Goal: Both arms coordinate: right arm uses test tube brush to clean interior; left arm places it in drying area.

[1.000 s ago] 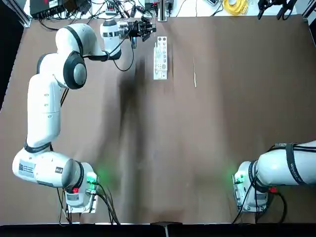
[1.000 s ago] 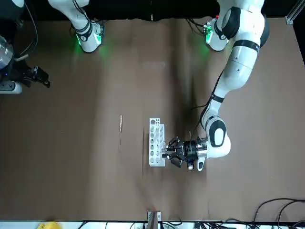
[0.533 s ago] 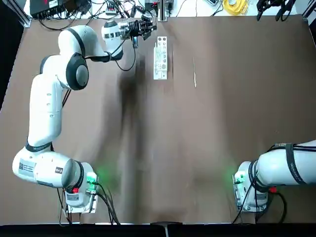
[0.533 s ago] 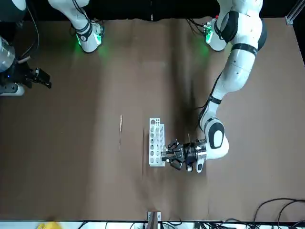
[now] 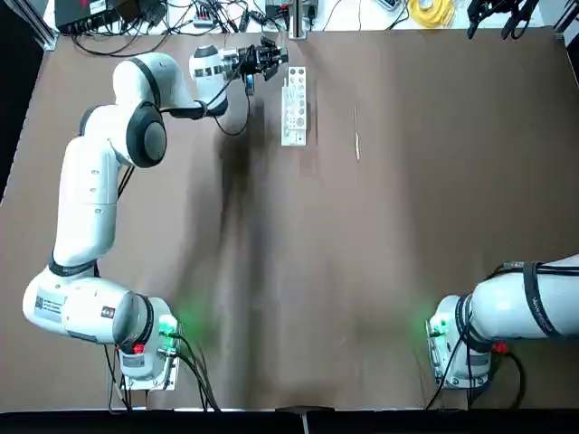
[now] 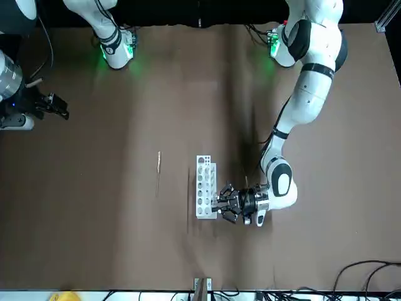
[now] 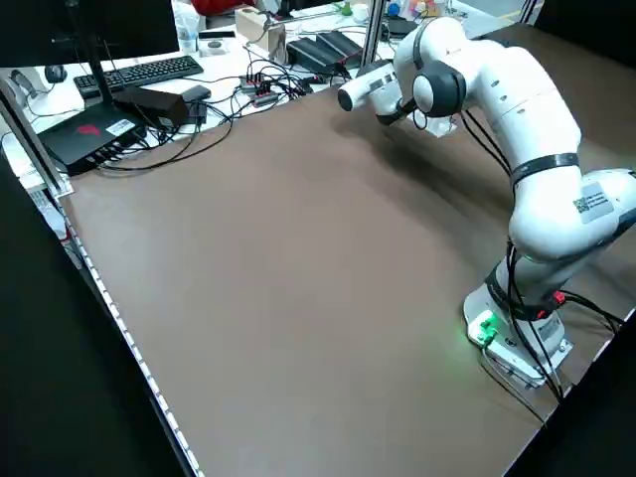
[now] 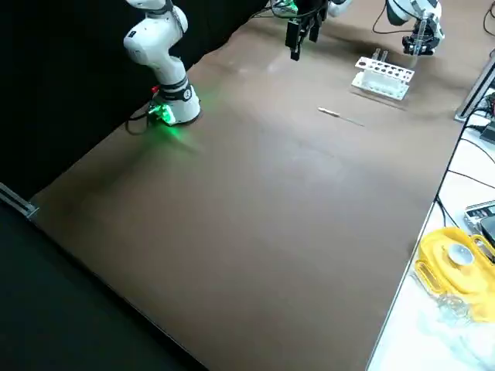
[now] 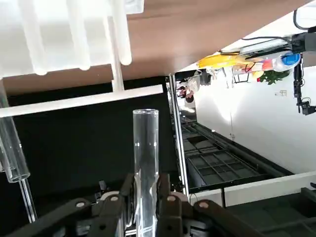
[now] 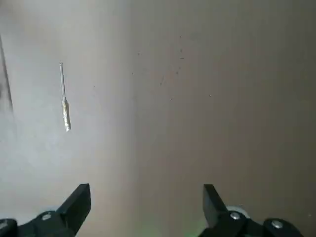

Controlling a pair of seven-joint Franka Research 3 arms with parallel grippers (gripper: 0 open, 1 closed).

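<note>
While the left claw (image 9: 146, 185) grips a clear tube (image 9: 146, 163), the test tube brush (image 5: 356, 136) lies on the tabletop (image 5: 380, 271)

Seen from overhead, left to right, the left claw comes first, near the far end of the white rack (image 5: 294, 108), its 2 fingers closed around the glass. The brush lies to the right of that claw, with the rack standing between them, well apart from the right claw (image 10: 147, 197). That one hangs over the far right part of the tabletop, its 2 fingers spread wide with a gap between them.

Black cables (image 5: 176, 18) lie past the far edge at left; a yellow item (image 5: 432, 13) sits past it farther right. The rack is stepped, with rows of round holes.

Slim and straight, the brush has a thin stem with a small knob at 1 end and a thicker, pale silvery head at the other.
</note>
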